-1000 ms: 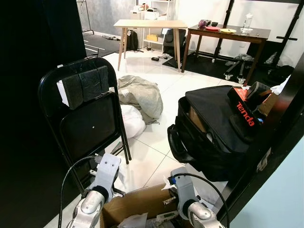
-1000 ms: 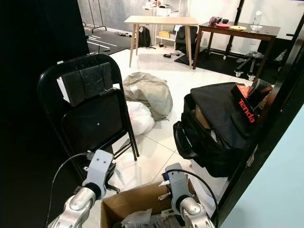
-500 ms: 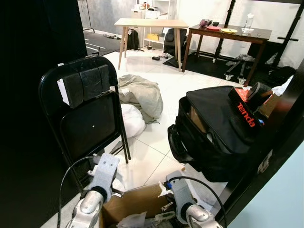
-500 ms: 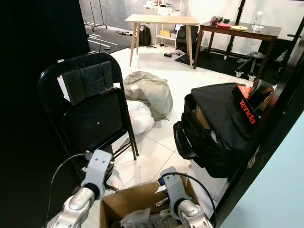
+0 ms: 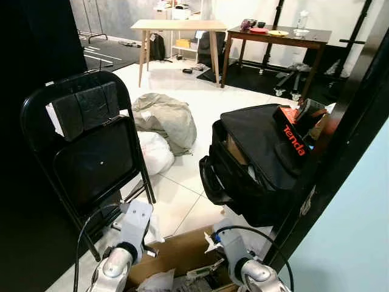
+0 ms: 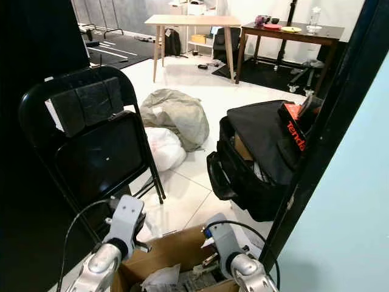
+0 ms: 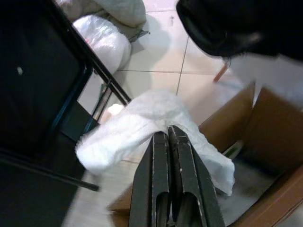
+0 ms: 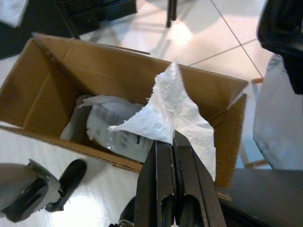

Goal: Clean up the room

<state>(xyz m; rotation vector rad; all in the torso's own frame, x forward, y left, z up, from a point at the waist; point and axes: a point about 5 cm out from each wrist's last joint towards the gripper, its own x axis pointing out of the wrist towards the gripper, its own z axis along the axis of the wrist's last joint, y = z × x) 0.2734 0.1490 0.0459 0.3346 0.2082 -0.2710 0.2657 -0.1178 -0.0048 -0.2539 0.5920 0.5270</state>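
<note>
**Two tissues, one box**

Left gripper (image 7: 169, 135) pinched tight on a white tissue (image 7: 142, 125), near the box's (image 8: 42, 85) left rim, beside the chair (image 5: 91, 158). Right gripper (image 8: 171, 142) pinched tight on another tissue (image 8: 173, 113), over the box's right end. Box low and near, between both arms, with crumpled trash (image 8: 106, 127) inside. Black bag (image 5: 261, 158) farther right on the floor.

Probably very light, soft and floppy, easy to tear. Best held by a bunched-up fold, not a thin edge.
</note>
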